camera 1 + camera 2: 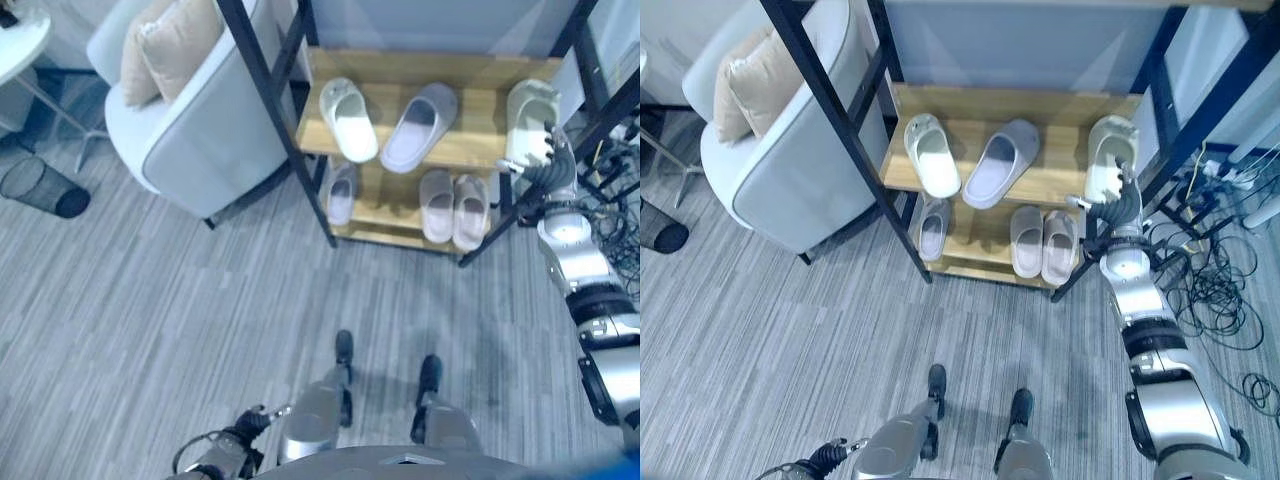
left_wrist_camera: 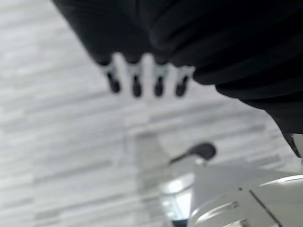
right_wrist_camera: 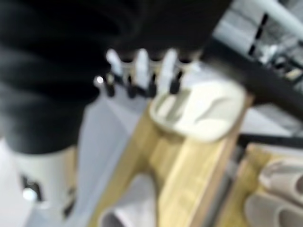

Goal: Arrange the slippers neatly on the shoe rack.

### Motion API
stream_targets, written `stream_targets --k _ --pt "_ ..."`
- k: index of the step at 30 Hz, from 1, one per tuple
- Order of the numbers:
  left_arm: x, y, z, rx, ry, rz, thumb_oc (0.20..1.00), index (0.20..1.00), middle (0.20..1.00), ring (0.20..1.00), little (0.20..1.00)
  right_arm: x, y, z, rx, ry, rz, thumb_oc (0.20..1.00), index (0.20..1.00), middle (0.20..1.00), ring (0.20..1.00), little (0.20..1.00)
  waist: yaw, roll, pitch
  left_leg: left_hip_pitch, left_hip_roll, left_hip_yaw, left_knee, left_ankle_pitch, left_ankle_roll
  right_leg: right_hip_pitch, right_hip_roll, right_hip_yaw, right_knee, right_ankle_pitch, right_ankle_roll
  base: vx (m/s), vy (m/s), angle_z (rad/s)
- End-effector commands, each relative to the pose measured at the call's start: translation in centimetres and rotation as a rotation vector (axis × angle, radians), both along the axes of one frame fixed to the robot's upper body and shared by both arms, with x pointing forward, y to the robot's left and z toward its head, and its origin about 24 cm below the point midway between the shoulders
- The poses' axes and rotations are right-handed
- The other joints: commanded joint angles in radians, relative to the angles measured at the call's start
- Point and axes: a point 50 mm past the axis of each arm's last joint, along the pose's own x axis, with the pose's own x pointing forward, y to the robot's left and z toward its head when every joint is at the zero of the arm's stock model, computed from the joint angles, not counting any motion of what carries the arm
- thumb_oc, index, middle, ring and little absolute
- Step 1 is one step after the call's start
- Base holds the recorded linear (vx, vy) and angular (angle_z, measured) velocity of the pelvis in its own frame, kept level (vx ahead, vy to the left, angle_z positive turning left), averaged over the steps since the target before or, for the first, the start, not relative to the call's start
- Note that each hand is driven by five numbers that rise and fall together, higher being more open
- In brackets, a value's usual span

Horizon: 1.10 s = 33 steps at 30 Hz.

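The shoe rack [image 1: 470, 75] has light brown wooden shelves and a black frame. Two slippers [image 1: 348, 118] are white, the others [image 1: 420, 125] pale grey. The floor [image 1: 150, 300] is grey with thin stripes. The armchair [image 1: 200, 140] is pale blue, its cushions [image 1: 175, 40] beige.

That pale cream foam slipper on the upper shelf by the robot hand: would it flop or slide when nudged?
The pale cream foam slipper looks thick and moulded, so it probably keeps its shape. It likely weighs little, and the smooth wooden shelf may let it slide. The right robot hand is at its heel end.
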Motion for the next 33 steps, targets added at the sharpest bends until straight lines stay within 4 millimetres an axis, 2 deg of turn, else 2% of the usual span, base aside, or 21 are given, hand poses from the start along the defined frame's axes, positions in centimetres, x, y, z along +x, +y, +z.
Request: stream_targets --k 1,3,4,5,6,7,10,11,12,14,16,22,25,29,33 --pt "4.0 -0.6 1.3 0.002 -0.132 -0.028 1.0 1.0 1.0 1.0 1.0 0.8 2.2 7.8 -0.039 -0.27 0.073 1.0 1.0 1.0 1.0 1.0 0.016 -0.054 0.043 -0.063 0.013 -0.069 0.192 -0.189 -0.008 -0.018 -0.098 0.016 0.135 -0.108 0.05 0.0 0.0 0.0" --pt "4.5 -0.9 1.5 0.0 -0.152 -0.048 1.0 1.0 1.0 1.0 1.0 1.0 2.3 9.6 -0.046 -0.313 0.058 1.0 1.0 1.0 1.0 1.0 0.022 -0.052 0.05 -0.072 0.012 -0.073 0.193 -0.187 -0.01 -0.025 -0.098 0.018 0.136 -0.109 0.05 0.01 0.001 0.02" --pt "4.5 -0.9 1.5 0.0 -0.153 -0.048 1.0 1.0 1.0 1.0 1.0 1.0 2.4 9.6 -0.047 -0.314 0.058 1.0 1.0 1.0 1.0 1.0 0.022 -0.052 0.05 -0.073 0.012 -0.073 0.193 -0.187 -0.011 -0.025 -0.098 0.018 0.136 -0.109 0.049 0.03 0.001 0.05" --pt "5.0 -1.0 1.7 0.0 -0.173 -0.061 1.0 1.0 1.0 1.0 1.0 1.2 2.0 11.3 -0.056 -0.348 0.028 1.0 1.0 1.0 1.0 1.0 0.026 -0.05 0.056 -0.082 0.012 -0.077 0.191 -0.184 -0.013 -0.033 -0.097 0.018 0.135 -0.108 0.049 0.02 0.004 0.06" --pt "5.0 -1.0 1.7 0.0 -0.173 -0.06 1.0 1.0 1.0 1.0 1.0 1.2 2.0 11.3 -0.056 -0.348 0.028 1.0 1.0 1.0 1.0 1.0 0.026 -0.05 0.056 -0.082 0.012 -0.077 0.191 -0.184 -0.013 -0.033 -0.097 0.018 0.135 -0.108 0.049 0.03 0.0 0.1" --pt "5.4 -1.1 1.9 0.003 -0.187 -0.071 1.0 1.0 1.0 1.0 1.0 1.3 1.3 12.7 -0.067 -0.368 -0.02 1.0 1.0 1.0 1.0 1.0 0.032 -0.049 0.062 -0.092 0.013 -0.081 0.186 -0.178 -0.015 -0.042 -0.095 0.016 0.134 -0.108 0.05 0.01 -0.004 0.1" --pt "5.9 -1.2 2.1 0.003 -0.205 -0.081 1.0 1.0 1.0 1.0 1.0 1.4 0.5 14.0 -0.089 -0.377 -0.065 1.0 1.0 1.0 1.0 1.0 0.037 -0.047 0.067 -0.104 0.011 -0.086 0.181 -0.172 -0.017 -0.053 -0.094 0.013 0.132 -0.106 0.05 0.03 -0.006 0.1" --pt "6.3 -1.3 2.3 0.007 -0.219 -0.09 1.0 1.0 1.0 1.0 1.0 1.4 -0.4 14.7 -0.082 -0.378 -0.109 1.0 1.0 1.0 1.0 1.0 0.04 -0.047 0.071 -0.114 0.01 -0.091 0.172 -0.165 -0.019 -0.063 -0.094 0.009 0.129 -0.105 0.051 0.03 -0.006 0.07" --pt "6.3 -1.3 2.3 0.006 -0.22 -0.09 1.0 1.0 1.0 1.0 1.0 1.4 -0.4 14.7 -0.082 -0.379 -0.108 1.0 1.0 1.0 1.0 1.0 0.04 -0.046 0.071 -0.115 0.01 -0.091 0.172 -0.165 -0.019 -0.064 -0.094 0.008 0.129 -0.105 0.051 0.04 -0.009 0.03" --pt "6.6 -1.3 2.4 0.018 -0.222 -0.103 1.0 1.0 1.0 1.0 1.0 1.3 -2.0 15.6 -0.035 -0.376 -0.18 1.0 1.0 1.0 1.0 1.0 0.046 -0.044 0.076 -0.132 0.005 -0.1 0.156 -0.154 -0.022 -0.076 -0.094 -0.002 0.124 -0.103 0.052 0.05 0.005 0.1" --pt "6.7 -1.4 2.4 0.024 -0.224 -0.105 1.0 1.0 1.0 1.0 1.0 1.3 -2.1 15.8 -0.027 -0.374 -0.193 1.0 1.0 1.0 1.0 1.0 0.044 -0.042 0.079 -0.141 0.005 -0.103 0.147 -0.148 -0.024 -0.082 -0.093 -0.008 0.119 -0.099 0.052 0.05 0.009 0.18" --pt "7.0 -1.7 2.5 0.03 -0.232 -0.102 1.0 1.0 1.0 1.0 1.0 1.2 -2.1 16.5 0.007 -0.414 -0.216 1.0 1.0 1.0 1.0 1.0 0.045 -0.045 0.086 -0.166 -0.001 -0.11 0.134 -0.14 -0.025 -0.102 -0.091 -0.013 0.101 -0.087 0.056 0.03 0.014 0.04" --pt "7.5 -1.8 2.7 0.033 -0.246 -0.093 1.0 1.0 1.0 1.0 1.0 1.0 -1.3 17.1 0.014 -0.456 -0.192 1.0 1.0 1.0 1.0 1.0 0.047 -0.053 0.094 -0.181 -0.005 -0.113 0.135 -0.141 -0.024 -0.11 -0.089 -0.01 0.091 -0.082 0.057 0.0 0.0 0.0" --pt "8.3 -1.8 3.1 0.037 -0.271 -0.085 1.0 1.0 1.0 1.0 1.0 0.3 0.7 17.9 -0.058 -0.542 -0.134 1.0 1.0 1.0 1.0 1.0 0.045 -0.066 0.107 -0.202 -0.008 -0.117 0.145 -0.145 -0.027 -0.118 -0.089 -0.011 0.086 -0.08 0.056 0.0 0.0 0.0" --pt "8.6 -1.8 3.3 0.04 -0.285 -0.093 1.0 1.0 1.0 1.0 1.0 0.3 0.8 17.9 -0.079 -0.543 -0.147 1.0 1.0 1.0 1.0 1.0 0.047 -0.074 0.114 -0.216 -0.012 -0.122 0.153 -0.148 -0.026 -0.127 -0.089 -0.011 0.089 -0.08 0.055 0.0 0.004 0.04"
